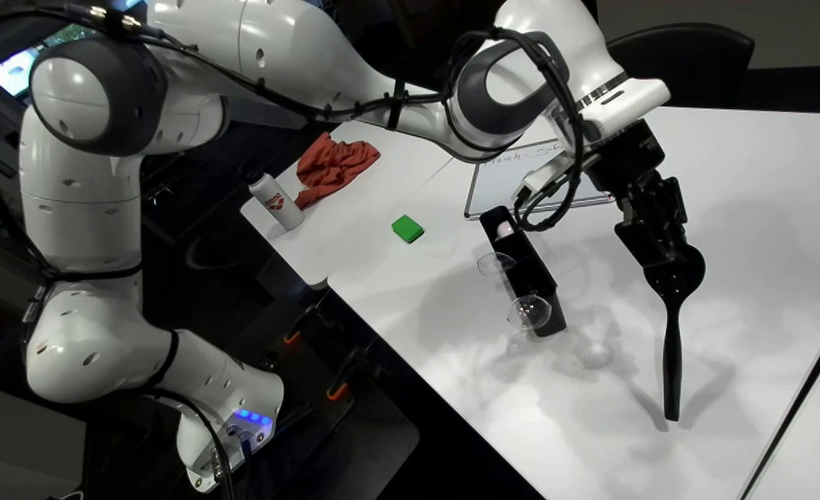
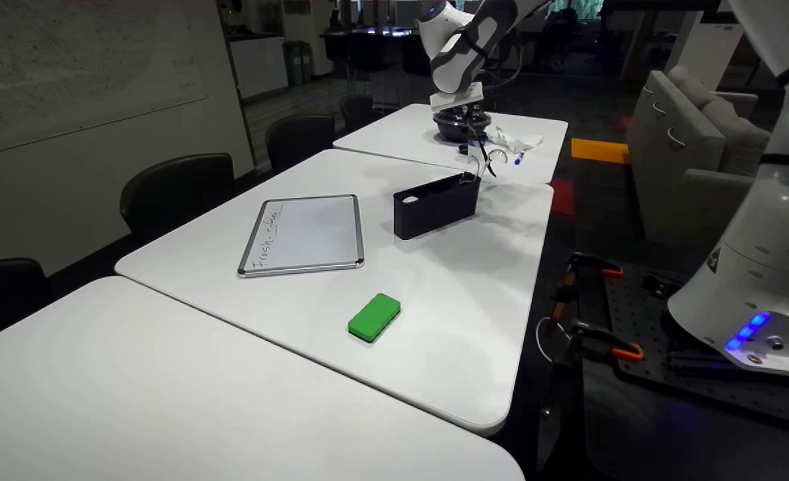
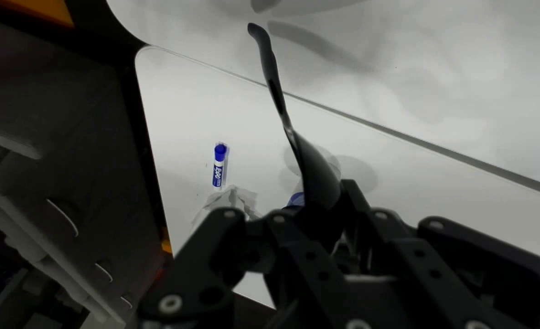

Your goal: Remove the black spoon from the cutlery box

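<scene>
In an exterior view, at right, the black spoon [image 1: 672, 337] was clamped by its bowl in the jaws, outside the cutlery box [image 1: 523, 262].

White table [image 2: 447, 287] is open between cutlery box [image 2: 434, 207] and green block [image 2: 374, 317], passable there. Only a narrow strip between box and whiteboard [image 2: 307, 230]. Two clear round heads [image 1: 529, 312] stick up above the box and obstruct a straight drop onto it. Space right under the gripper [image 1: 666, 251] is taken: the black spoon [image 1: 671, 326] hangs there, handle down, apart from the box.
</scene>
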You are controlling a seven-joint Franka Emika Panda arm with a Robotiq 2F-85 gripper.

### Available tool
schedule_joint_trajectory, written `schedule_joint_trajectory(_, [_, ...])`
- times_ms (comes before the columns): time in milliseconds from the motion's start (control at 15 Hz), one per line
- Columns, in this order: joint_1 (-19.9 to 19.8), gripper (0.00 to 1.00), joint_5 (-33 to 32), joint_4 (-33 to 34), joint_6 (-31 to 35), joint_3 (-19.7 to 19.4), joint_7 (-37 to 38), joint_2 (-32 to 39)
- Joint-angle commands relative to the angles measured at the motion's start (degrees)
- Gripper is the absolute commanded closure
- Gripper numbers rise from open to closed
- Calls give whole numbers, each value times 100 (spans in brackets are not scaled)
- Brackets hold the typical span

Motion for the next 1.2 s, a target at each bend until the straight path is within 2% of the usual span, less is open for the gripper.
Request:
schedule_joint_trajectory(0, [-225,98,2,1084,-1211,181,-213,593])
schedule_joint_trajectory(200, [-474,98,6,1715,-1792,399,-418,945])
schedule_joint_trajectory(267, [-545,67,-11,1903,-1926,450,-448,1058])
schedule_joint_trajectory(400, [-692,59,-9,2247,-2142,560,-554,1234])
schedule_joint_trajectory(667, [-900,28,35,2685,-2230,714,-648,1406])
schedule_joint_trajectory(867, [-828,5,103,2499,-1976,694,-588,1199])
schedule_joint_trajectory(933, [-786,1,112,2360,-1888,699,-570,1061])
schedule_joint_trajectory(1133, [-681,0,293,1711,-1496,790,-547,434])
